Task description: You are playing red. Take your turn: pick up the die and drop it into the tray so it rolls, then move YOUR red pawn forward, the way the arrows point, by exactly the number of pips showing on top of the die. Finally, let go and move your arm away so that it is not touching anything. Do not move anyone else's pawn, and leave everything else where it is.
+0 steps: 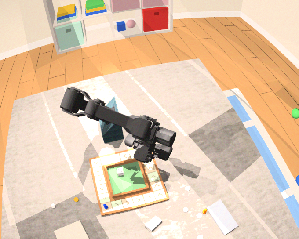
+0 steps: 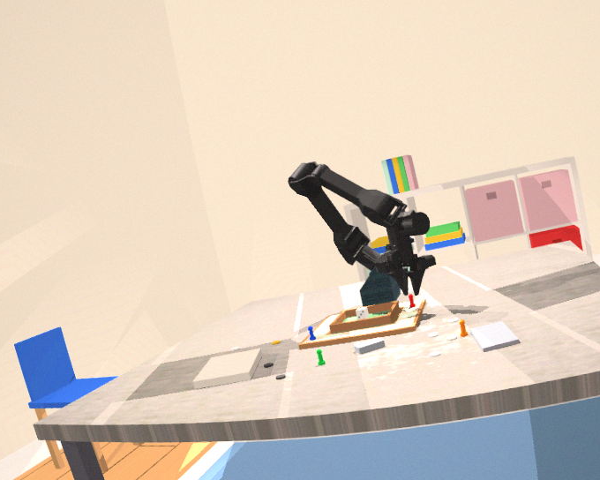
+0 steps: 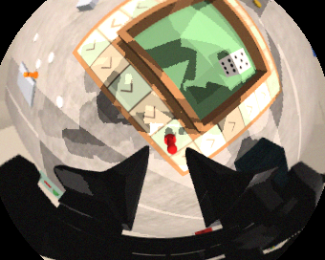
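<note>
We look steeply down from high above in the top view, seeing the game board (image 1: 129, 182) and shelves behind. The exterior view looks level across the table edge (image 2: 341, 412) from farther off. The wrist view looks down close, sharing that board (image 3: 181, 65).
</note>
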`<state>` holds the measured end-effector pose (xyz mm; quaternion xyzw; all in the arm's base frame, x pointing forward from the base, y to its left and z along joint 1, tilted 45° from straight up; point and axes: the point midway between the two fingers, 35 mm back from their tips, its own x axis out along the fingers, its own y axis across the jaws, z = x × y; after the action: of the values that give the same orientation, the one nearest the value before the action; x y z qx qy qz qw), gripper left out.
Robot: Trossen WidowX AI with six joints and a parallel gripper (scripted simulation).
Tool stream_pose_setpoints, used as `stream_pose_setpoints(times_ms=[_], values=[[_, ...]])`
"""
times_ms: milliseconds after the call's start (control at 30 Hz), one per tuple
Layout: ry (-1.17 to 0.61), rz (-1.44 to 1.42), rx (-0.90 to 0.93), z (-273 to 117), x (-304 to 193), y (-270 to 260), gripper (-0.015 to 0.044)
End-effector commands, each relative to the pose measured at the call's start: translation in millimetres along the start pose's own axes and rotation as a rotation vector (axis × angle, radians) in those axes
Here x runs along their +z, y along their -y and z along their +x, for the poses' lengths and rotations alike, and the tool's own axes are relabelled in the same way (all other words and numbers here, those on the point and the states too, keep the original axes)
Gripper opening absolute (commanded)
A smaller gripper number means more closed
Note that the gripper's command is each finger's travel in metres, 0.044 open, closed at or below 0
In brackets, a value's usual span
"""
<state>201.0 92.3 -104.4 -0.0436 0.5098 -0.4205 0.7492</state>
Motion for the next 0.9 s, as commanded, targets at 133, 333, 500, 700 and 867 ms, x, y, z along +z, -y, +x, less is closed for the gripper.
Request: stream_pose_setpoints(times_ms=[133,333,500,700,867], values=[[0.005,-0.011,-0.011,15,-1,4,0.02],[0.006,-0.011,-0.011,23,-1,5,0.02],[0.006,-0.011,-0.012,23,-1,5,0.0095],[0.006,-0.011,-0.012,23,-1,5,0.0035],[0.006,-0.011,-0.012,23,-1,5,0.0002]])
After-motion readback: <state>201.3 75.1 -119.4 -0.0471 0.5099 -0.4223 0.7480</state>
